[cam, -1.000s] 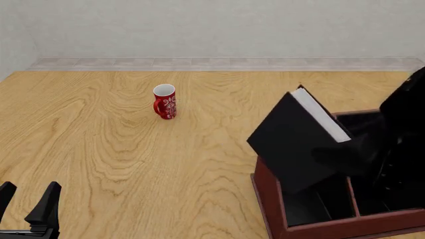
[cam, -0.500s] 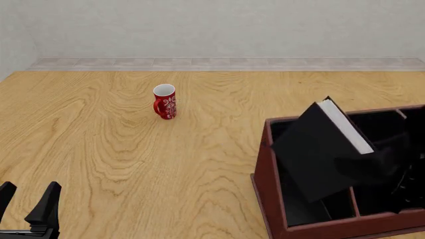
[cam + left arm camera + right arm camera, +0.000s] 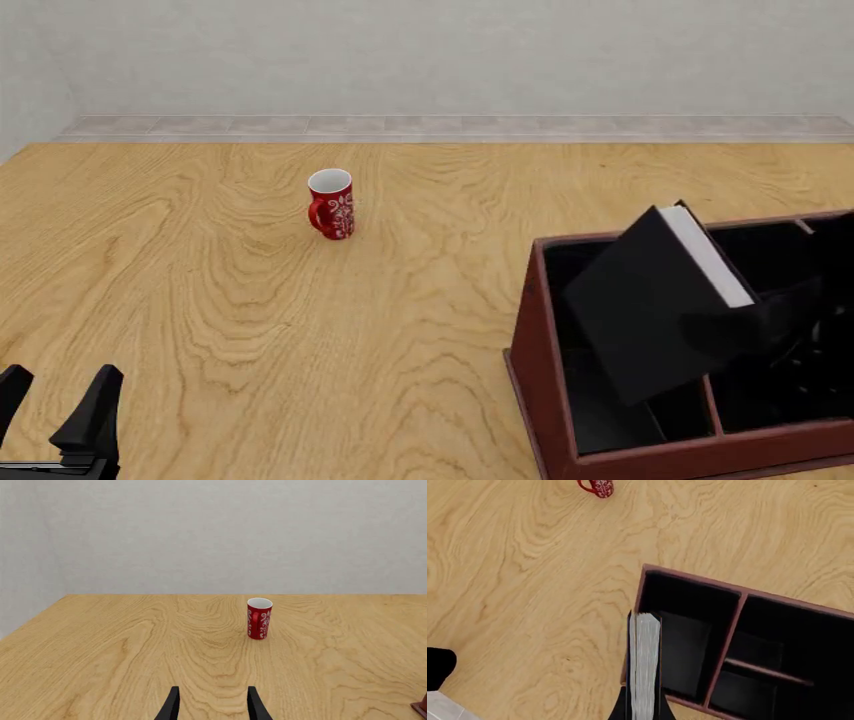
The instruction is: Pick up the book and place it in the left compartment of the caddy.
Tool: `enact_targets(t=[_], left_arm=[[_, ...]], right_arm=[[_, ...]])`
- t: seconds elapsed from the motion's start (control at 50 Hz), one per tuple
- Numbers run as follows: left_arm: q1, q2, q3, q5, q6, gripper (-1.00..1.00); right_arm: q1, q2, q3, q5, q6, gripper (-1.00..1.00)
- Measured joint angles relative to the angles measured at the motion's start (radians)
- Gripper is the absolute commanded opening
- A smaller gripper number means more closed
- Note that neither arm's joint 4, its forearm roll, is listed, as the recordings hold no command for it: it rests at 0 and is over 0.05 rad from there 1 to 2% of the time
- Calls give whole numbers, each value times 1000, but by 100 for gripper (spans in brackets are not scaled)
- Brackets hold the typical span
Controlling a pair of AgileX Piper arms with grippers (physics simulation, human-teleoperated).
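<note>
- My right arm came in from the right edge of the front view, dark against the caddy (image 3: 537, 372) interior, reaching low over the box.
- Right gripper (image 3: 642, 711) was clamped on the book (image 3: 650, 305); in the right wrist view the white page edges ran straight out from between its fingers.
- Book was tilted, top corner leaning away and up, lower end dipped inside the caddy walls over the left compartment (image 3: 603, 415), the long section along the caddy's left wall.
- I couldn't tell if the book's bottom edge touched the compartment floor.
- My left arm sat low at the near left corner of the bench (image 3: 200, 300), left gripper (image 3: 54, 405) pointing forward, fingers parted and holding nothing.
- Red mug (image 3: 330, 204) stood upright on the bench, well apart from the caddy and both grippers.
</note>
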Motion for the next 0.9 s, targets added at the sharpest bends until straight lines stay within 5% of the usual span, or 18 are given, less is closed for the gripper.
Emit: enact_targets(t=[0.9], left_arm=[[0, 0, 0, 0, 0, 100]], right_arm=[[-111, -14, 90, -72, 41, -100]])
